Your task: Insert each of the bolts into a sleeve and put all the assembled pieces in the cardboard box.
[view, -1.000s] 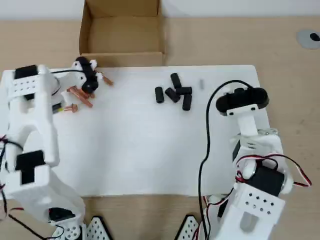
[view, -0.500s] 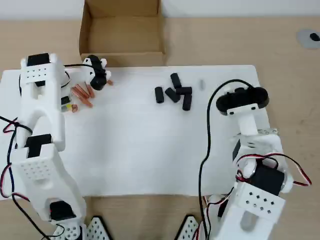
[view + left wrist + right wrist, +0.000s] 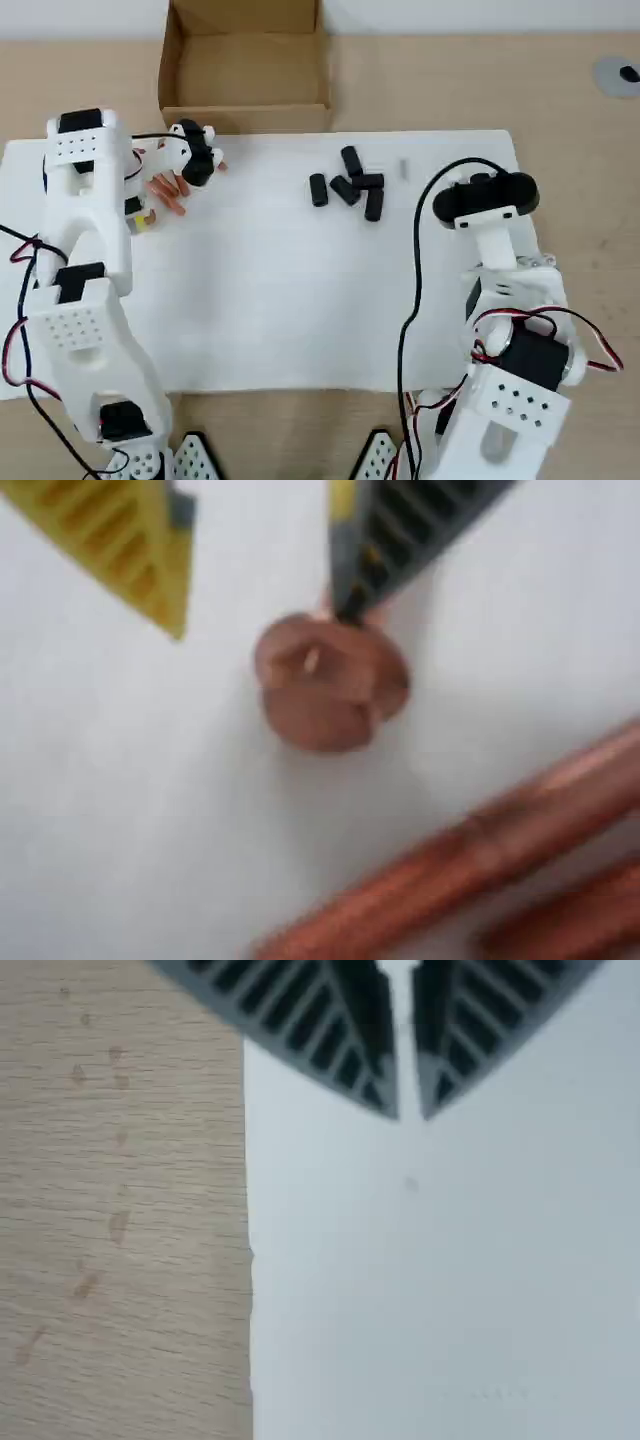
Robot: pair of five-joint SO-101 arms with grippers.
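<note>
Since a second ago the left arm has swung in from the far left edge of the high view, and its wrist now sits further right, above the copper pile. Over the last half second it has barely shifted, and the right arm has kept its place.

The left gripper (image 3: 260,620) is released, its yellow finger and its dark finger set apart. The dark tip meets the rim of a bolt head (image 3: 328,685) seen end-on on the white mat (image 3: 300,300). Two more bolts (image 3: 470,850) lie on their sides just beside it. In the high view the left arm bends forward at the upper left, with the copper pile (image 3: 168,188) under its wrist.

The right gripper (image 3: 408,1110) is clenched on nothing, with only a thin slit between its fingers. It points down at the mat's right edge, where the wooden table (image 3: 120,1210) begins.

Five black sleeves (image 3: 350,187) cluster at upper centre, well apart from the copper pile. The cardboard box (image 3: 168,60) stands at the top, just beyond the mat, its floor showing plain cardboard.
</note>
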